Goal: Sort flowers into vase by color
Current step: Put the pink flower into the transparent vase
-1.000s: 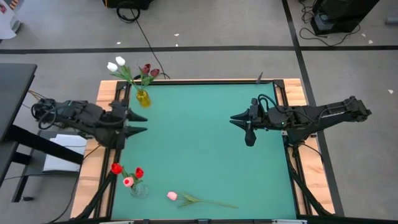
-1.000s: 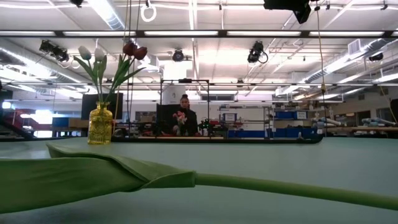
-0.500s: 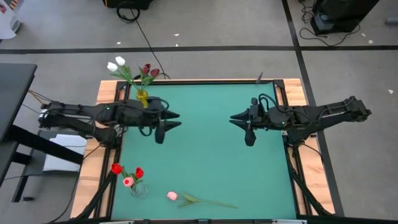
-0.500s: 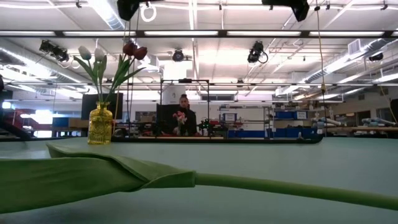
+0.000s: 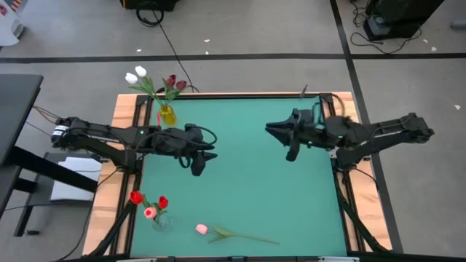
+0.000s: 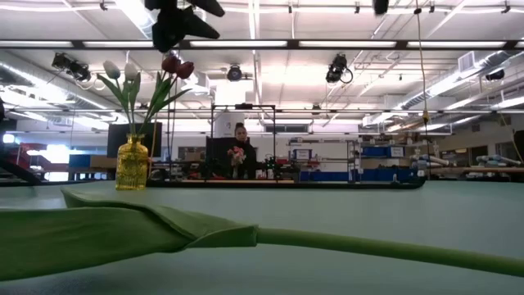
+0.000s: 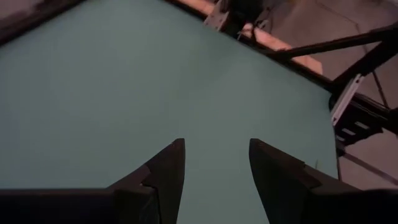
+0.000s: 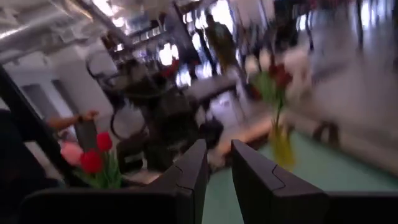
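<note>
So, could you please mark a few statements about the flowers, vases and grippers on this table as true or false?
1. The yellow vase holds white and dark maroon tulips. True.
2. The pink tulip on the mat stands in a vase. False: it lies flat near the table's front edge, beside the clear vase.
3. The left gripper holds a flower. False: its fingers are apart over bare green mat, with nothing between them.
4. The clear vase holds red and pink tulips. True.
5. The right gripper rests on the lying tulip. False: it is well away from it, over the mat's far half.
</note>
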Robot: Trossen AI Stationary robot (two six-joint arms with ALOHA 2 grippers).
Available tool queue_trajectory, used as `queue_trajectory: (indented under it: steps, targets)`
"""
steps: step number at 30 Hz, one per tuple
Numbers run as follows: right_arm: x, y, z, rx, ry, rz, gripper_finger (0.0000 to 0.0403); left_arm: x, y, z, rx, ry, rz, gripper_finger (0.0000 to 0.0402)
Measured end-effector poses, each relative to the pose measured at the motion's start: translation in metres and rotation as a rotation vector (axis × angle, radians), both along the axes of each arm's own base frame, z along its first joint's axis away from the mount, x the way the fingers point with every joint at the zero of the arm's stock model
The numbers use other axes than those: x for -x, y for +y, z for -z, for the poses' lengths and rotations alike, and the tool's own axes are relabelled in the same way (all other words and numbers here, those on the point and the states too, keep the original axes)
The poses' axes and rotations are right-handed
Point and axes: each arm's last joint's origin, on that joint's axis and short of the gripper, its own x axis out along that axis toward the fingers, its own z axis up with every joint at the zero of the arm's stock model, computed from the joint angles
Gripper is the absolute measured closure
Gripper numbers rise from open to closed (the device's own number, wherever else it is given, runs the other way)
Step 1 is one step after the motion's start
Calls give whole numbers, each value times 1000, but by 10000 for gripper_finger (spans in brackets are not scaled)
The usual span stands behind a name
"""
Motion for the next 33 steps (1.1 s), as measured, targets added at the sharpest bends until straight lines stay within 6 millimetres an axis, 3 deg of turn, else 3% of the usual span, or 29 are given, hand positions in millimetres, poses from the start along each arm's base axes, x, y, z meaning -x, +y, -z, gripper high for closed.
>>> queue_trajectory:
  steps: [6, 14, 23, 30, 33]
  targets:
    - [-45, 15, 61, -126, 313, -168, 321, 10, 3, 4, 9, 82, -18, 219]
    - [-97, 56, 132, -292, 505, -254, 321, 22, 7, 10, -55, 208, 1, 219]
    - [-158, 121, 171, -314, 745, -393, 321, 30, 7, 18, -81, 325, 50, 219]
    - [-185, 171, 188, -313, 831, -467, 321, 33, 7, 21, -105, 380, 101, 219]
    - [-187, 189, 196, -324, 883, -486, 321, 34, 6, 21, -110, 388, 127, 219]
